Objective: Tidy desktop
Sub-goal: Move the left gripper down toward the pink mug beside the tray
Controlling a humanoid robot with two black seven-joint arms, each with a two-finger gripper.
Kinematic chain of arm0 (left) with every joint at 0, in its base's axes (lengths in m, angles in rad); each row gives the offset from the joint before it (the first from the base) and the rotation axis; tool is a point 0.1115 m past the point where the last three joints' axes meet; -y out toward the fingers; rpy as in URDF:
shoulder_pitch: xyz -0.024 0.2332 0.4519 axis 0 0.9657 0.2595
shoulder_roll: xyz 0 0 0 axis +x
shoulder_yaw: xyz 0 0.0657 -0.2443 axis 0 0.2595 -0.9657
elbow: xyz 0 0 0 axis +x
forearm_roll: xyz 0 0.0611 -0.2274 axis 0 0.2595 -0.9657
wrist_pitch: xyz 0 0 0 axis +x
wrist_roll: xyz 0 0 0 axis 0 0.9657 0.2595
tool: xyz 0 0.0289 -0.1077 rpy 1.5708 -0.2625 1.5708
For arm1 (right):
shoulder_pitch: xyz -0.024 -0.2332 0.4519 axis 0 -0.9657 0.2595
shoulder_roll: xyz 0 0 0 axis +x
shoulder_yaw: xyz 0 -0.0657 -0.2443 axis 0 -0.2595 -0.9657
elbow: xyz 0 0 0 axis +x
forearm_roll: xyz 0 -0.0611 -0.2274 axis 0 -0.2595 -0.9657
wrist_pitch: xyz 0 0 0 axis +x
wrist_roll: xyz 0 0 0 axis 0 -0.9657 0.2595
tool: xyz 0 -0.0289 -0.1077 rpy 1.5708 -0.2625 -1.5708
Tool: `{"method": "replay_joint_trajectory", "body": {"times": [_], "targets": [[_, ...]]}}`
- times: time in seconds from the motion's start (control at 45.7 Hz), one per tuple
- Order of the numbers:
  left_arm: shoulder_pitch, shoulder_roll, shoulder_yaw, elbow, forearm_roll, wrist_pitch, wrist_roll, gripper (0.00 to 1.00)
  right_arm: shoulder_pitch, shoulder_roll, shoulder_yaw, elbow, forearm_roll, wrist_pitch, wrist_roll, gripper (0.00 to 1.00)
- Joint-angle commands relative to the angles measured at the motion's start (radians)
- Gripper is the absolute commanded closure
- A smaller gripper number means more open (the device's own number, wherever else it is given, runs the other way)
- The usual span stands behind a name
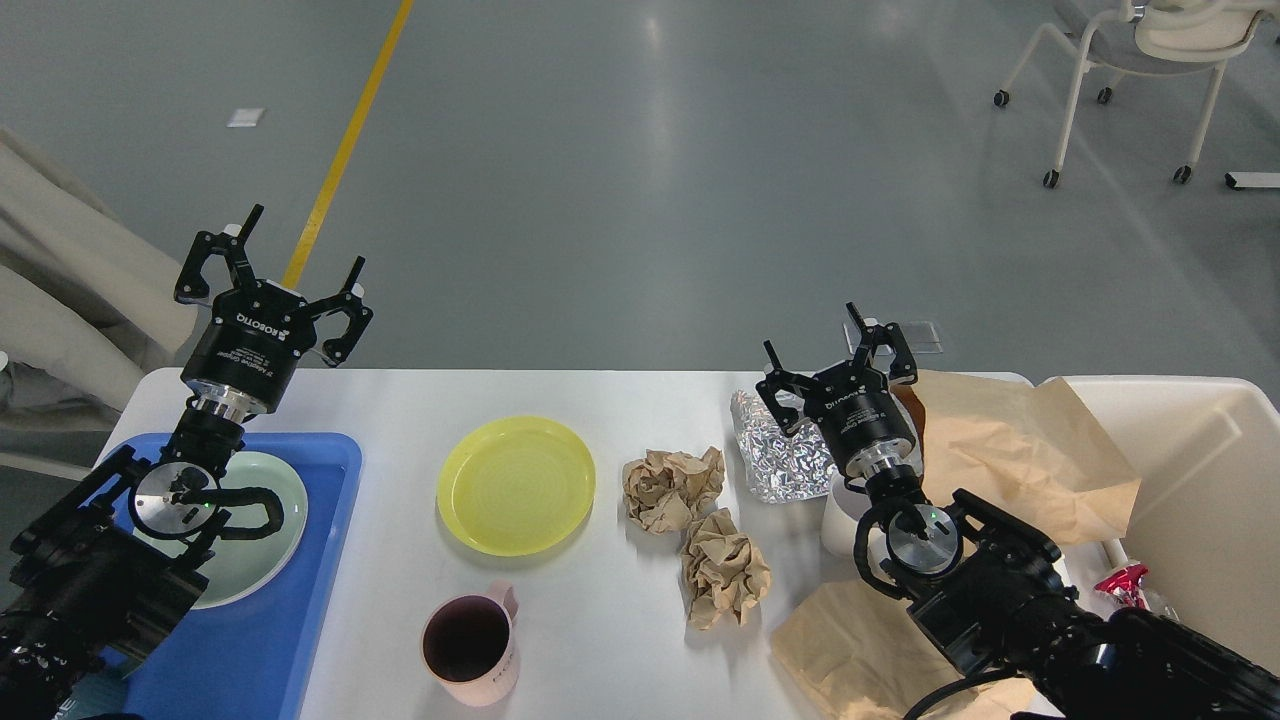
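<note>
Desktop (620, 400), white, fills the lower view before a grey floor (640, 150) with a yellow line (345, 150) and a chair (1130, 60). On it lie a tray (330, 560), plate (516, 485), cup (470, 650), paper balls (672, 488). Left gripper (278, 268) and right gripper (835, 362) both stand open and hold nothing.

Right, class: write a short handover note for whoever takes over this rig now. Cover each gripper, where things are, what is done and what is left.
Left gripper: open, empty, raised above the blue tray.
Right gripper: open, empty, above the crumpled foil.
Done: a pale green plate sits in the tray.
Left on the desktop: yellow plate, pink mug, two crumpled brown paper balls, the foil, a red wrapper beside the cream bin, a white cup partly hidden by the right arm, brown paper sheets.
</note>
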Motion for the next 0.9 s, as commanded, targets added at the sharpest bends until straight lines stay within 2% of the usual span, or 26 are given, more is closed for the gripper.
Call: {"method": "replay_joint_trajectory", "body": {"times": [0.0,0.219,0.35,0.46,0.569,0.635,0.722,0.766,0.788,0.876], "targets": [[0.003,-0.012,0.005,-0.002,0.0,-0.005,0.007,0.01,0.001,0.0,0.0,0.002,0.0,0.0,0.0,0.0],[-0.004,0.012,0.005,-0.032,0.002,0.036,0.01,0.01,0.001,0.0,0.0,0.002,0.0,0.0,0.0,0.0],[-0.034,0.13,0.016,-0.032,0.002,0.039,0.009,0.01,0.0,0.0,0.0,0.002,0.0,0.0,0.0,0.0],[-0.111,0.239,0.131,-0.02,-0.003,0.039,0.009,0.01,0.001,0.0,0.0,0.002,0.0,0.0,0.0,0.0],[-0.217,0.375,0.387,-0.015,-0.001,0.014,0.01,0.01,0.0,0.0,0.0,0.002,0.0,0.0,0.0,0.0],[-0.301,0.464,0.613,-0.02,0.002,-0.007,0.016,0.01,0.001,0.0,0.0,0.002,0.0,0.0,0.0,0.0],[-0.465,0.503,0.948,-0.054,0.002,-0.048,0.016,0.01,0.0,0.0,0.0,0.002,0.0,0.0,0.0,0.0],[-0.557,0.518,1.115,-0.106,0.002,-0.055,0.015,0.01,0.001,0.0,0.0,0.002,0.0,0.0,0.0,0.0],[-0.651,0.546,1.284,-0.173,0.003,-0.049,0.006,0.01,0.0,0.0,0.0,0.002,0.0,0.0,0.0,0.0],[-0.833,0.638,1.566,-0.342,0.012,-0.041,-0.014,0.01,0.001,0.0,0.0,0.002,0.0,0.0,0.0,0.0]]}}
